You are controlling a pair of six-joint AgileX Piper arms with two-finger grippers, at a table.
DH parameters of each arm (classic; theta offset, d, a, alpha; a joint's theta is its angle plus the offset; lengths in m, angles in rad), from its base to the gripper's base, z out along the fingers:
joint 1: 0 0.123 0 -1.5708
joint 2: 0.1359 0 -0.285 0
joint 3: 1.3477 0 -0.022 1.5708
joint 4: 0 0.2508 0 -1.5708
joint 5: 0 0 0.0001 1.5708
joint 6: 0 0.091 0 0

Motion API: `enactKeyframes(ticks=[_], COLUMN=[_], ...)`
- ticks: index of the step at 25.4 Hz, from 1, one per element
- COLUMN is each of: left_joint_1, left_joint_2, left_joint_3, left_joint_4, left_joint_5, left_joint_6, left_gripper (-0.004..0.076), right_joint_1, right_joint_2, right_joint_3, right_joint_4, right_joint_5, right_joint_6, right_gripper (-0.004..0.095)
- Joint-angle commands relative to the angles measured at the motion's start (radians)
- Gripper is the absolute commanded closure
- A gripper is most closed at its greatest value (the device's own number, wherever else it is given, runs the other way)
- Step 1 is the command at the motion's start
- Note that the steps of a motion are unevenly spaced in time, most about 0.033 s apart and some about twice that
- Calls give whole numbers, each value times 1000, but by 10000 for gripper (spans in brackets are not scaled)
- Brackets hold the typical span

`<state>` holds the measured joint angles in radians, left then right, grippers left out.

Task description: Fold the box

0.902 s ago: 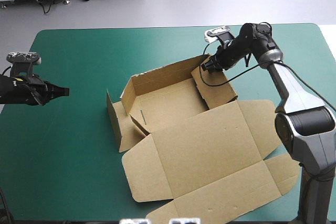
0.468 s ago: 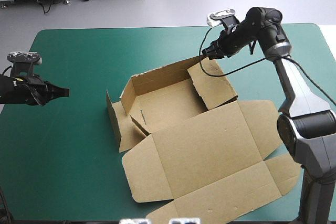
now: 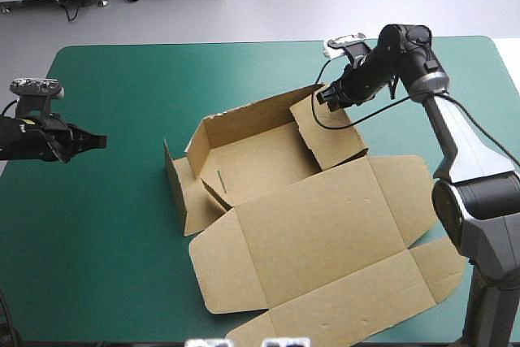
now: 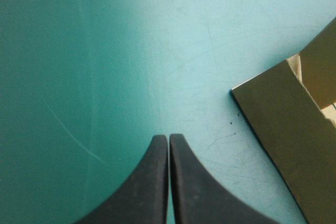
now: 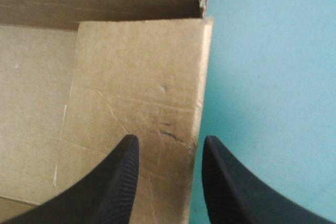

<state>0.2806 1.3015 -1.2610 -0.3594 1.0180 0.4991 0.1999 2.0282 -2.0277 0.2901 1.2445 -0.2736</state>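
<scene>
Jaws: our R gripper (image 5: 170,140) apart, astride 1 side flap of the box (image 3: 309,233); L gripper (image 4: 168,139) together, well clear. Box mid-table, lid flat: we judge it light, stiff, hinging at creases, so grip flap edges. Teal-green cover (image 3: 106,225) around.

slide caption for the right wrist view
Right gripper open, black fingers astride a wall edge of the brown cardboard box, teal-green cover beside.

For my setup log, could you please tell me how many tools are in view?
2. The left tool hangs shut over the table's left side, apart from the box; the right tool, open, is at the box's far right corner.
</scene>
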Motion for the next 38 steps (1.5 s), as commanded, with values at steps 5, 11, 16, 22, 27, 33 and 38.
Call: enactKeyframes(ticks=[5,11,16,22,27,33,38], left_joint_1=[1,1,1,1,1,1,1], left_joint_2=[-23,-23,-22,-21,-16,20,59], left_joint_3=[-28,-28,-28,-28,-28,-28,-28], left_joint_4=[-36,-48,-68,-79,-79,-226,-479], left_joint_5=[-44,-44,-44,-46,-125,-266,-281], left_joint_6=[-1,-1,-1,-1,-6,9,124], left_gripper=[720,720,720,720,720,720,720], right_joint_1=[-1,-1,-1,-1,-5,-86,-193], right_joint_2=[-74,-71,-50,-45,-101,-256,-387], right_joint_3=[46,134,172,172,103,-160,-207], right_joint_4=[-6,-6,24,115,116,107,140], right_joint_5=[12,11,2,-92,-103,10,10], right_joint_6=[-27,-66,-123,-49,-4,15,25], right_gripper=[530,530,587,910,908,908,908])
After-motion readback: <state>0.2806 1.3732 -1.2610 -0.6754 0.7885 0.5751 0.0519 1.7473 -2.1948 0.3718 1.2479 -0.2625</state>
